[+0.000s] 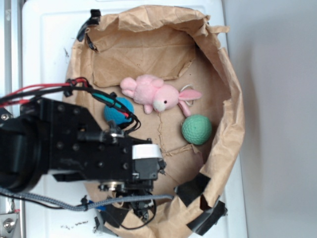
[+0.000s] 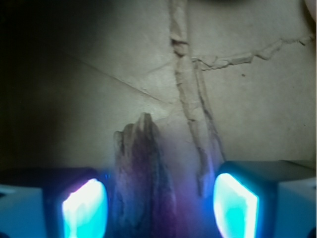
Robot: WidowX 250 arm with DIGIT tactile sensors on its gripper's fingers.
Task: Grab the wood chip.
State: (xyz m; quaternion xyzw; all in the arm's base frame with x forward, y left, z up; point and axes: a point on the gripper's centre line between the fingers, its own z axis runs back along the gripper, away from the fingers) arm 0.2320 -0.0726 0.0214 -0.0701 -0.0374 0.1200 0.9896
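Down low over the paper (image 1: 213, 74), arm (image 1: 64, 148) reaching in from the left edge.
Black arm bent across the paper's lower left, wrist pointing straight down, cables (image 1: 74, 89) looping over its top. Farther in on the paper: pink bunny (image 1: 156, 95), green ball (image 1: 196, 129), blue ball (image 1: 119, 110) half hidden behind the arm. Seen from the wrist: gripper (image 2: 161, 203) wide open, holding nothing, glowing pads (image 2: 85, 210) on either side of the chip (image 2: 141, 173). Chip flat on the creased paper, point away from the wrist, nearer the left pad; contact with it impossible to tell.
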